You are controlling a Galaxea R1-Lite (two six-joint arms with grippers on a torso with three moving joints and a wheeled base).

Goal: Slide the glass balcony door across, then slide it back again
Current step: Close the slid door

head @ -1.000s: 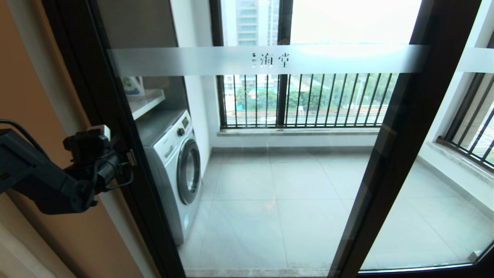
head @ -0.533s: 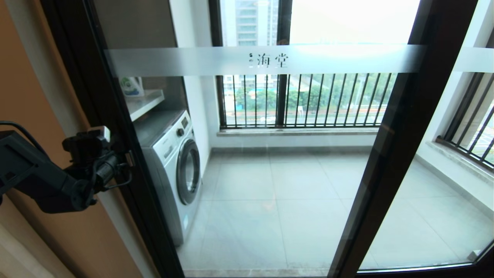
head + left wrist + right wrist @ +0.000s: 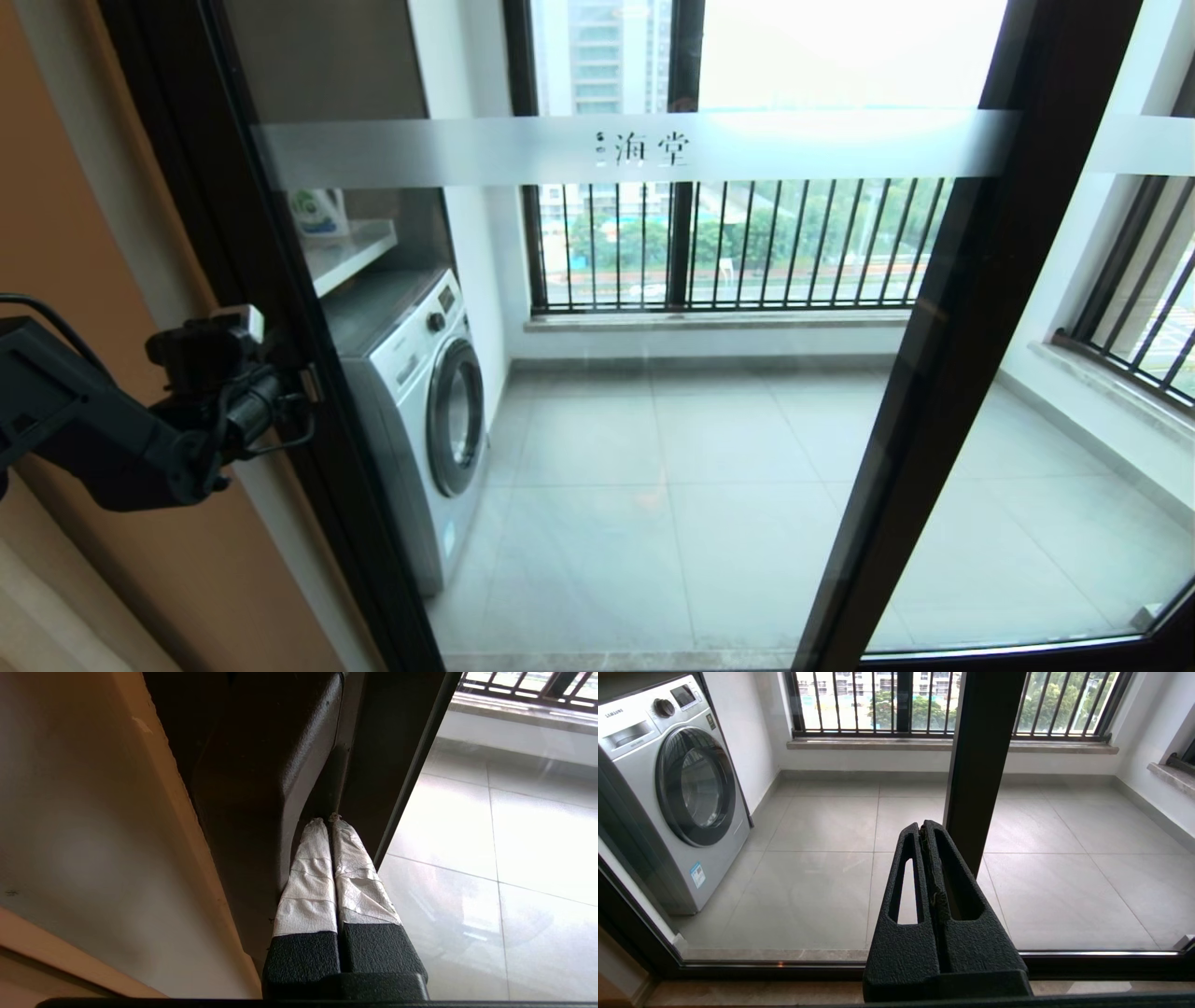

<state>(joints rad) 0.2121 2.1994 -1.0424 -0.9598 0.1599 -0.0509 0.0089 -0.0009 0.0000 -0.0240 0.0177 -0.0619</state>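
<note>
"海堂" is printed on the glass balcony door (image 3: 653, 373)'s frosted band; its left stile is met by the left gripper (image 3: 329, 817), jaws together. "SAMSUNG" is read on the washing machine (image 3: 668, 788). The right gripper (image 3: 923, 828)'s jaws are pressed together.

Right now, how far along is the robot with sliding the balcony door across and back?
Looks like the return stroke, nearly done: the glass balcony door spans the opening and has crept left over the last second. In hand: the left gripper, shut, presses its left stile. Left: seating it, then withdrawing. The right gripper sits parked, shut.
</note>
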